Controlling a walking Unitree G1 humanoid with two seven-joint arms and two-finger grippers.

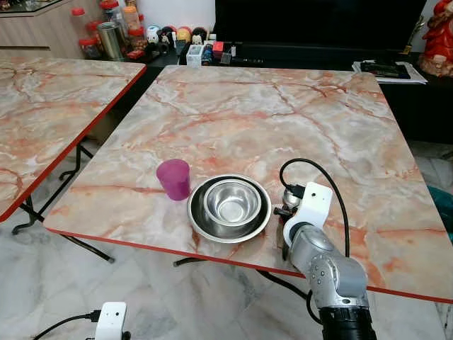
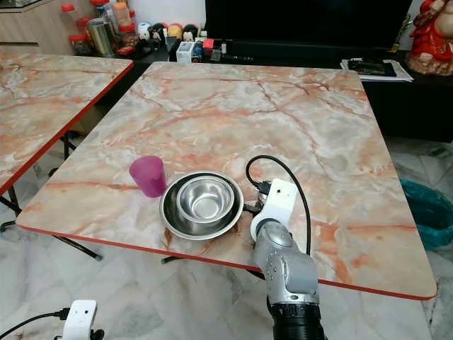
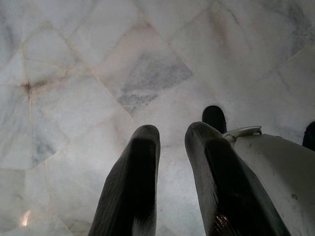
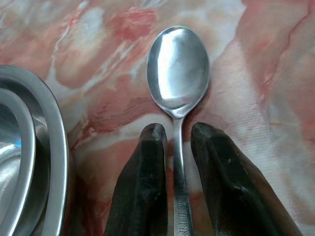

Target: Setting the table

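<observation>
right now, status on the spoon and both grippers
Right gripper straddling the spoon handle, spoon flat on the table beside the plate with its bowl. Left gripper idle over the floor. Pink cup left of the plate, nothing blocking.

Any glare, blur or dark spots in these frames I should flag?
Right wrist view: sharp, glare on the spoon bowl, right gripper fingers straddling its handle. Left wrist view: dim, left gripper fingers soft and near-black against floor tiles. Eye views: evenly lit, highlights in the steel bowl.
</observation>
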